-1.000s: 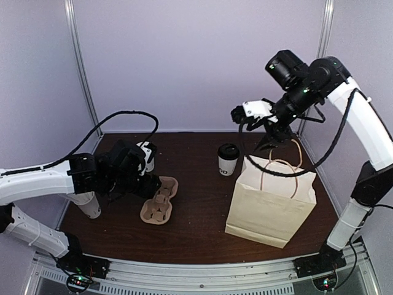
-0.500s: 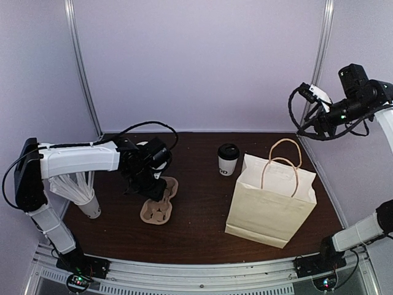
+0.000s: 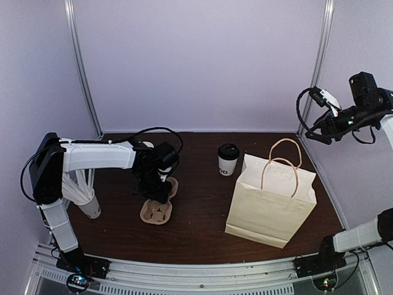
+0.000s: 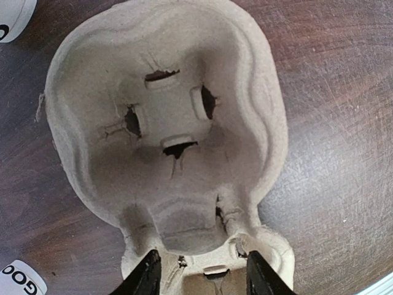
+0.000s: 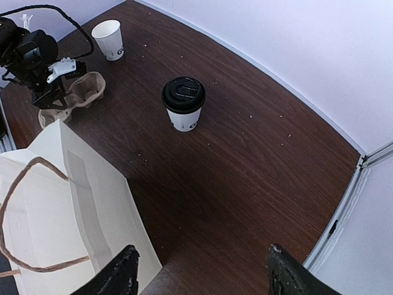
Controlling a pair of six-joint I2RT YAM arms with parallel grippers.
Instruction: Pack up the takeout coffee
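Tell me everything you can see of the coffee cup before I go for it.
The coffee cup is small and made of white paper, with dark print on its side. A round black plastic lid closes it. It stands upright toward the back of the dark wooden table, just left of the paper bag and apart from it. Only the table touches it.

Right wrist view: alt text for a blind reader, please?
A black-lidded takeout coffee stands on a dark wooden table. An open paper bag fills the lower left; the right gripper hangs open above.
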